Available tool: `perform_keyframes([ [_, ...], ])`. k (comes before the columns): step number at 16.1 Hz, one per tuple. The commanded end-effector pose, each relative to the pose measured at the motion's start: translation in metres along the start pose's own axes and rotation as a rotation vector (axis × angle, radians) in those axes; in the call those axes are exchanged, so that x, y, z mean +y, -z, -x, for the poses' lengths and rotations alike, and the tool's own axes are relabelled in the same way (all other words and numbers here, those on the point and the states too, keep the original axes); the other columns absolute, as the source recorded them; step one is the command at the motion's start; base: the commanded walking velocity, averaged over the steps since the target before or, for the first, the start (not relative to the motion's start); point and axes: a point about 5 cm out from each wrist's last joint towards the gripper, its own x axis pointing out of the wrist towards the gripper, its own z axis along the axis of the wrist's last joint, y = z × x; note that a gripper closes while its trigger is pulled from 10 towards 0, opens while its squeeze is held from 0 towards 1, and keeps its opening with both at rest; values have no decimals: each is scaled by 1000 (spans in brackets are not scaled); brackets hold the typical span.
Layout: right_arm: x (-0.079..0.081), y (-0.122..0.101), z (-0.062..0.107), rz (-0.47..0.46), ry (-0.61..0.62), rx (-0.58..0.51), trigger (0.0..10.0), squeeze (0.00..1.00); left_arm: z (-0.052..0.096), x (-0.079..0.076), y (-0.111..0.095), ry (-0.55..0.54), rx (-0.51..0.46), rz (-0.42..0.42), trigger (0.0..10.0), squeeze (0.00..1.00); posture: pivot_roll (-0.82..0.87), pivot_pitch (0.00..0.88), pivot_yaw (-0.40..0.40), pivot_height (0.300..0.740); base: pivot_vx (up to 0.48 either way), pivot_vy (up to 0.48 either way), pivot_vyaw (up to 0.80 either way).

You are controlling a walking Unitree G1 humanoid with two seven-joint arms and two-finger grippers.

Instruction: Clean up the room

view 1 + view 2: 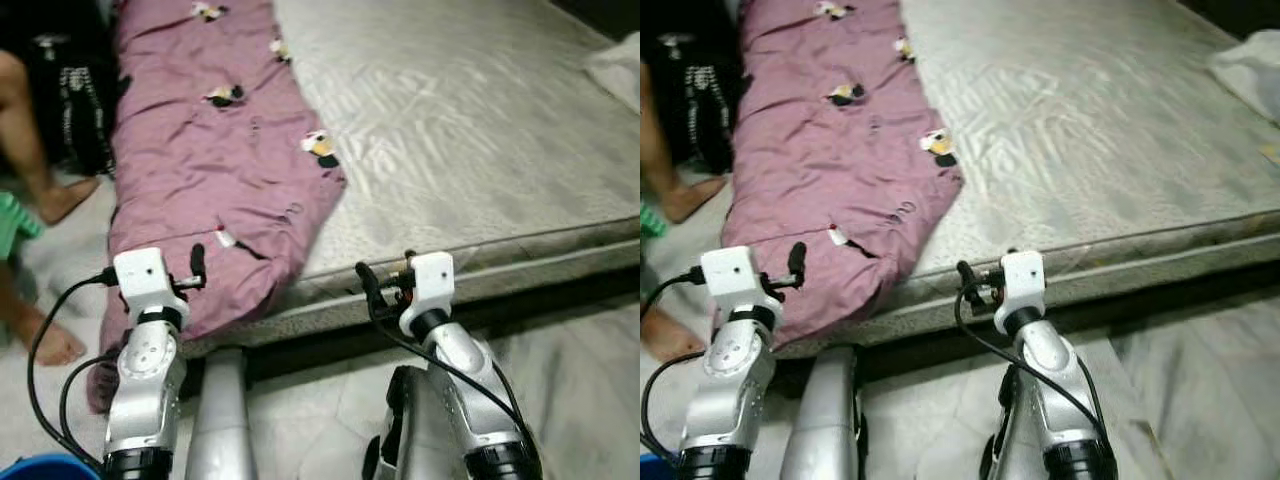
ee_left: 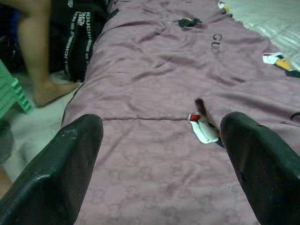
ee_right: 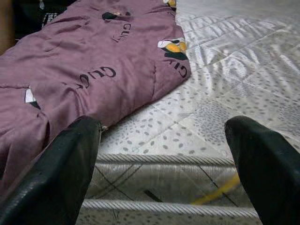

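Observation:
A purple quilt (image 1: 210, 150) with small cartoon prints lies crumpled along the left side of a grey mattress (image 1: 470, 130), and its near end hangs over the mattress edge. My left gripper (image 2: 161, 123) is open and points at the quilt's near end, where a small cartoon print (image 2: 204, 129) sits between its fingers' line of sight. My right gripper (image 3: 163, 123) is open too, held just before the mattress's front edge (image 3: 178, 161) beside the quilt's corner. Neither holds anything.
A person's bare legs (image 1: 35, 150) and foot (image 1: 50, 345) are at the left, beside a black bag (image 1: 75, 100) and a green stool (image 1: 15, 225). A blue bucket rim (image 1: 40, 468) is at bottom left. White cloth (image 1: 615, 65) lies far right on the mattress. Marble floor (image 1: 580, 350) runs below.

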Motion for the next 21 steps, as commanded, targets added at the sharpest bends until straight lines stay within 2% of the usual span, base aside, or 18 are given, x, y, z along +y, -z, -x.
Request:
perform_keyframes([
  [1,-4,0,3,1,11,3,10000,0,0,-4,-3,18,-5,6,10000,0,-13,91,-30,549,0,0,0],
  [5,-4,1,2,-1,17,10,10000,0,-1,-6,-5,51,-21,14,10000,0,-15,90,-28,549,0,0,0],
  [16,-4,2,3,12,12,16,10000,0,-1,-8,-2,64,-5,2,10000,0,-18,85,-27,549,286,0,0],
  [21,-5,2,4,11,18,18,10000,0,2,-10,-2,67,-10,27,10000,0,-19,95,-26,549,295,0,0],
])
